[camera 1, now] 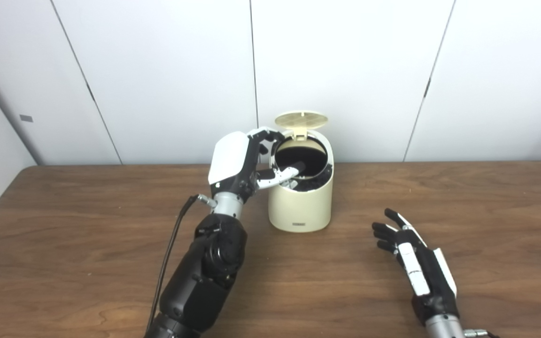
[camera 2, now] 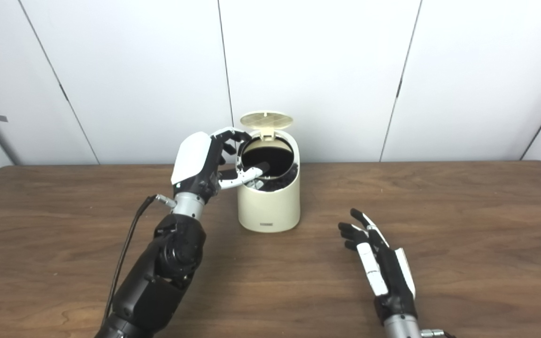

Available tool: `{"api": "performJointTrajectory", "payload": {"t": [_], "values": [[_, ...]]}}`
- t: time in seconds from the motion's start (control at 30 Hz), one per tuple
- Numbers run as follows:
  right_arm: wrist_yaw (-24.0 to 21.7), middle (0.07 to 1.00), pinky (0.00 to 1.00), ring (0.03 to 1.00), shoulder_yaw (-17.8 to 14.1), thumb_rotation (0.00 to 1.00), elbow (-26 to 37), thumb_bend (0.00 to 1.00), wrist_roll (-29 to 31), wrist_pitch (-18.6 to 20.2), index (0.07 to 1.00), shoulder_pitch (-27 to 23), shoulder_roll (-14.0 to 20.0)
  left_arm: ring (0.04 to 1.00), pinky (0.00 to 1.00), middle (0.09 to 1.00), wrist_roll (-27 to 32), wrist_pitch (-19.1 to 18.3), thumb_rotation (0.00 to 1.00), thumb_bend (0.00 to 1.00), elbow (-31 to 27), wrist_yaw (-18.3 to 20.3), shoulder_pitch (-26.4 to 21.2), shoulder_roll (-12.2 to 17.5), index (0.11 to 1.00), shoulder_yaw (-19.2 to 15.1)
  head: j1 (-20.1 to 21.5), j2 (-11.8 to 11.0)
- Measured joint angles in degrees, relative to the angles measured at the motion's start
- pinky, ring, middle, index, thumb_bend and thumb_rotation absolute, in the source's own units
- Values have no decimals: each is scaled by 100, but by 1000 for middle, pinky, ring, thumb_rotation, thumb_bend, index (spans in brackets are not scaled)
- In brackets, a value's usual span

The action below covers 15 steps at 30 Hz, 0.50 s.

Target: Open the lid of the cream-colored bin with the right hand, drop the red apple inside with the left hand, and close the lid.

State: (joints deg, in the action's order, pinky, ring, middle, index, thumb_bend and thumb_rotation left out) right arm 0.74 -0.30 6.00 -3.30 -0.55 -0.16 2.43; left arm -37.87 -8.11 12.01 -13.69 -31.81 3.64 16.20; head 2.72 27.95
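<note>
The cream-colored bin (camera 1: pixel 301 206) stands on the wooden table near the back wall. Its round lid (camera 1: pixel 301 119) is tipped up at the back, and the dark opening (camera 1: pixel 300 158) shows. My left hand (camera 1: pixel 247 162) is raised at the bin's left rim, fingers apart, thumb reaching over the opening, nothing in it. No red apple is visible in either view. My right hand (camera 1: pixel 413 263) rests low over the table to the right of the bin and nearer to me, open and apart from it.
The brown wooden table (camera 1: pixel 64 234) stretches wide to both sides. A white panelled wall (camera 1: pixel 158 70) rises right behind the bin. A black cable (camera 1: pixel 172 253) runs along my left forearm.
</note>
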Motion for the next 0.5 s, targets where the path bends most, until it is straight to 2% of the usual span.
{"api": "performJointTrajectory", "payload": {"t": [0.17,0.27,0.33,0.43,0.5], "values": [[0,782,780,803,0,919,4,560,-17,9,881,0,20,414,315,638,87,566,239,745,-33,-202,155,145,672,-73,-9,0],[0,780,770,798,0,921,8,575,-20,19,879,0,21,477,358,678,78,941,313,761,-158,-203,193,248,696,-74,-18,0],[-5,781,785,799,-3,908,7,562,-2,19,877,-1,25,571,438,718,26,1068,346,821,-254,-203,193,277,695,-78,-18,-44],[-36,784,797,806,-12,901,1,533,78,18,879,-1,29,608,472,734,-53,1159,341,874,-260,-174,202,421,696,-83,-9,-88],[-42,779,790,799,-33,897,-6,534,131,15,875,-1,38,599,459,734,-63,1176,339,902,-260,-143,222,534,698,-121,-9,-88]]}}
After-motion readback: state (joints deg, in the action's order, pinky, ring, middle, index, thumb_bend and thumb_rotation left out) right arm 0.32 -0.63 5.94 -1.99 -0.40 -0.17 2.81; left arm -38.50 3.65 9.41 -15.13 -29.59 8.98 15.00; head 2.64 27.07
